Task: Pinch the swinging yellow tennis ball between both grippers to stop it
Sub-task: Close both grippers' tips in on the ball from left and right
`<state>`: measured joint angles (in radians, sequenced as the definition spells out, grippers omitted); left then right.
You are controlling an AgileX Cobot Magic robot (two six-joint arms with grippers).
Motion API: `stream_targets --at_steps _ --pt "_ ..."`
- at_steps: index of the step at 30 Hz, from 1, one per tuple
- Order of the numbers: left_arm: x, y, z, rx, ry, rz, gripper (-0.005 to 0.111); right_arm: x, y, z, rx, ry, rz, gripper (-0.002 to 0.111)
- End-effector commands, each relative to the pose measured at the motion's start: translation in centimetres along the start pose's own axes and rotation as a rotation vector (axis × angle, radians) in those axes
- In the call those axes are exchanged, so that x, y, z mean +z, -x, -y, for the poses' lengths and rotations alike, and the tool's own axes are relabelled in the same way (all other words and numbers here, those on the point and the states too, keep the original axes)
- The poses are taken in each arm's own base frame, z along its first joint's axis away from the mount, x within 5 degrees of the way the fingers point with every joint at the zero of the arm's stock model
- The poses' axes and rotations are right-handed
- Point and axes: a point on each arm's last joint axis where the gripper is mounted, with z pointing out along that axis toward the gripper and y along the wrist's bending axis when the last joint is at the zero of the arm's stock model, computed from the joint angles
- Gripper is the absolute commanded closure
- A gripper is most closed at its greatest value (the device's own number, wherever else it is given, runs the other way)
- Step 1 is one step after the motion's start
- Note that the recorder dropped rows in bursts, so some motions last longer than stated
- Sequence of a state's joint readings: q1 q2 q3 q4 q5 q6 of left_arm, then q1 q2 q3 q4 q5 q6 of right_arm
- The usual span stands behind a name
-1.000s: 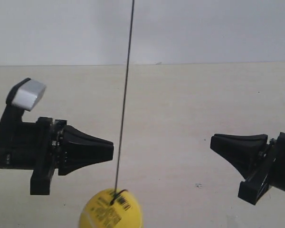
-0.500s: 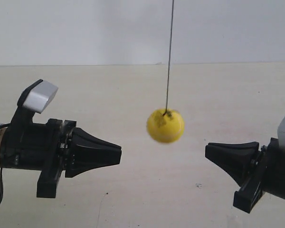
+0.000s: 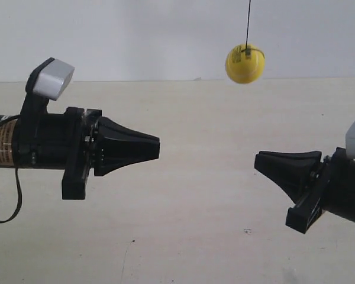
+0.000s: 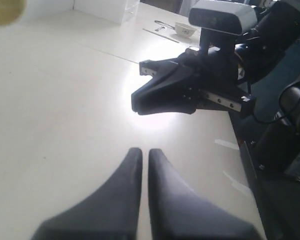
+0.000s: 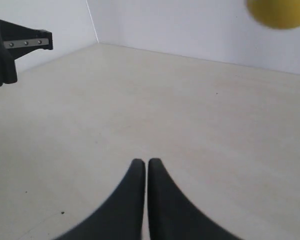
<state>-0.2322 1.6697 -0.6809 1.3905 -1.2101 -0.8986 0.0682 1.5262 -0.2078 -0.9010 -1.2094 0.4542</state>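
The yellow tennis ball (image 3: 245,63) hangs on a thin black string (image 3: 248,21), high in the exterior view, well above both grippers and apart from them. A blurred slice of the ball (image 4: 5,7) shows in one corner of the left wrist view, and a larger slice of the ball (image 5: 280,12) in the right wrist view. The arm at the exterior view's left carries my left gripper (image 3: 157,148) (image 4: 141,151), shut and empty. Facing it across a wide gap, my right gripper (image 3: 256,161) (image 5: 142,161) is shut with nothing in it.
A pale table (image 3: 195,225) runs under both arms to a white wall (image 3: 136,35). The left wrist view shows the right arm's gripper (image 4: 160,95) with its grey camera (image 4: 222,17), and white boxes (image 4: 110,7) and small items at the table's far end.
The ball has swung up from the bottom of the exterior view toward the upper right. The left gripper has risen and reached further right. The right gripper has crept slightly left.
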Motion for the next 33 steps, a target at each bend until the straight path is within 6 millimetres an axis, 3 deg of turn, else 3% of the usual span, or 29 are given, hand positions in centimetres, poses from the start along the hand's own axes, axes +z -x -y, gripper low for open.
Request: stream_targets --at_steps 1,10,21,33 --pt "1.3 1.2 0.4 0.03 -0.051 0.019 0.102 0.1 0.2 0.0 0.003 0.005 0.015 0.108" --pt "4.6 1.1 2.5 0.085 -0.114 -0.062 0.102 0.7 0.3 -0.8 0.0 0.056 0.009 0.108" --pt "4.8 1.1 2.8 0.091 -0.129 -0.07 0.102 2.1 0.4 -2.9 -0.039 0.101 0.038 0.108" --pt "4.9 0.9 2.7 0.1 -0.128 -0.073 0.102 3.2 1.9 -2.5 -0.053 0.126 0.082 0.108"
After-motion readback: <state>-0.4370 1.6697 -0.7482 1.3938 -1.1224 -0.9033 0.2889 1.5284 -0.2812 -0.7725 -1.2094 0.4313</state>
